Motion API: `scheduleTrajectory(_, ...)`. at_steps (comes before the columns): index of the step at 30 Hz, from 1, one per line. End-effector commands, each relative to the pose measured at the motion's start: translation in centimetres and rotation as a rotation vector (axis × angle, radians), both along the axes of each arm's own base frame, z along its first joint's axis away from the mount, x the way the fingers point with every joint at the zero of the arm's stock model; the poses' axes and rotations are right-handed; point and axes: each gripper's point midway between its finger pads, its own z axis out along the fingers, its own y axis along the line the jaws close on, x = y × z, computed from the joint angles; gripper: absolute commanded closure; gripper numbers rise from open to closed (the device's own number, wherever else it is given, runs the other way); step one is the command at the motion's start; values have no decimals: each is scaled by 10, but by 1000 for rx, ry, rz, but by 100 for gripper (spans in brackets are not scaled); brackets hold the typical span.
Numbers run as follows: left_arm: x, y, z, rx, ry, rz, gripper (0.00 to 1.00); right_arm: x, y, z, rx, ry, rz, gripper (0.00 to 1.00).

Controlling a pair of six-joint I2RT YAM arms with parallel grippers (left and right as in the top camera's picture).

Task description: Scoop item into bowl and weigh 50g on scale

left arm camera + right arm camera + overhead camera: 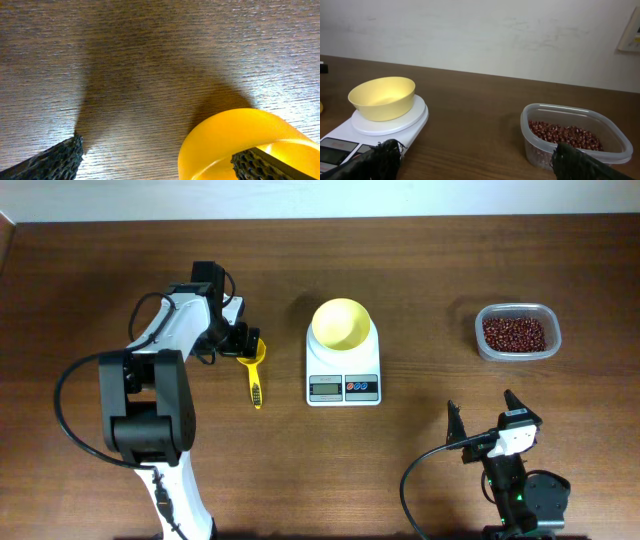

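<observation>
Overhead, you are seeing the beans [516, 333] sitting in a clear tub [517, 358] at the right, well apart from the bowl [342, 323], which is resting on the scale [343, 376]. Those beans are likely behaving as light, hard, loose grains, rolling and spilling readily, so you are not pinching them. You are better off taking the yellow scoop [256, 372] by its thin, stiff cup wall. Your left gripper [248, 343] is hovering at the scoop's cup, jaws spread, gripping nothing. Your right gripper [481, 405] is hovering spread and empty too. No brand or label is showing, and the scale's display is too small to read.
</observation>
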Motion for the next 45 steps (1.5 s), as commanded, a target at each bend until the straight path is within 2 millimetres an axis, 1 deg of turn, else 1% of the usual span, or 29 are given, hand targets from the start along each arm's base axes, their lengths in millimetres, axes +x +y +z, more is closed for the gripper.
scheduleTrajectory(1, -14, -2, -17, -19, 53, -13, 4, 0, 2, -3, 1, 5, 8, 1)
scheduleTrajectory(2, -14, -2, -17, -19, 53, -13, 31, 0, 2, -3, 1, 5, 8, 1)
scheduleTrajectory(5, -13, -2, -17, -19, 46, -13, 62, 0, 2, -3, 1, 5, 8, 1)
scheduleTrajectory(7, -12, -2, -17, -20, 42, -13, 73, 0, 2, -3, 1, 5, 8, 1)
scheduleTrajectory(11, -10, -7, -16, -50, 37, -15, 90, 0, 2, -3, 1, 5, 8, 1)
scheduleTrajectory(12, -11, -7, -16, -50, 38, -15, 98, 0, 2, -3, 1, 5, 8, 1)
scheduleTrajectory(13, -11, -7, -16, -50, 38, -15, 100, 0, 2, -3, 1, 5, 8, 1)
scheduleTrajectory(14, -11, -10, -16, -69, 38, -17, 100, 0, 2, -3, 1, 5, 8, 1)
scheduleTrajectory(17, -11, -10, -15, -69, 38, -16, 100, 0, 2, -3, 1, 5, 8, 1)
scheduleTrajectory(18, -11, -15, -12, -98, 38, -18, 100, 0, 2, -3, 1, 5, 8, 1)
scheduleTrajectory(20, -6, -25, 1, -157, 16, -24, 100, 0, 2, -3, 1, 5, 8, 1)
scheduleTrajectory(21, -2, -30, 17, -184, -2, -24, 100, 0, 2, -3, 1, 5, 8, 1)
scheduleTrajectory(24, 3, -30, 57, -185, -48, -25, 100, 0, 2, -3, 1, 5, 8, 1)
scheduleTrajectory(26, 4, -30, 94, -194, -110, 35, 100, 0, 2, -3, 1, 5, 8, 1)
scheduleTrajectory(27, 4, -30, 108, -202, -135, 78, 100, 0, 2, -3, 1, 5, 8, 1)
scheduleTrajectory(28, 2, -30, 137, -226, -189, 179, 100, 0, 2, -3, 1, 5, 8, 1)
scheduleTrajectory(29, 1, -30, 151, -241, -214, 231, 100, 0, 2, -3, 1, 5, 8, 1)
scheduleTrajectory(30, -3, -30, 184, -305, -264, 429, 100, 0, 2, -3, 1, 5, 8, 1)
scheduleTrajectory(31, -9, -33, 202, -371, -266, 566, 100, 0, 2, -3, 1, 5, 8, 1)
scheduleTrajectory(32, -14, -38, 219, -435, -276, 649, 100, 0, 2, -3, 1, 5, 8, 1)
scheduleTrajectory(34, -19, -38, 231, -448, -296, 651, 100, 0, 2, -3, 1, 5, 8, 1)
scheduleTrajectory(35, -20, -39, 230, -449, -290, 652, 100, 0, 2, -3, 1, 5, 8, 1)
scheduleTrajectory(36, -28, -45, 228, -478, -241, 654, 100, 0, 2, -3, 1, 5, 9, 1)
scheduleTrajectory(39, -40, -47, 223, -510, -137, 849, 100, -1, 3, -2, 5, 5, 16, 1)
scheduleTrajectory(40, -41, -47, 222, -517, -119, 898, 100, -1, 7, 5, 6, -26, 36, 1)
scheduleTrajectory(41, -43, -47, 221, -522, -97, 946, 100, -3, 16, 12, 7, -55, 90, 1)
scheduleTrajectory(42, -46, -50, 221, -536, -73, 971, 100, -5, 21, 21, 106, -65, 121, 1)
scheduleTrajectory(43, -47, -57, 224, -577, -45, 963, 100, -6, 23, 25, 195, -46, 132, 1)
scheduleTrajectory(45, -47, -64, 226, -607, -21, 991, 100, -11, 29, 39, 285, -38, 173, 1)
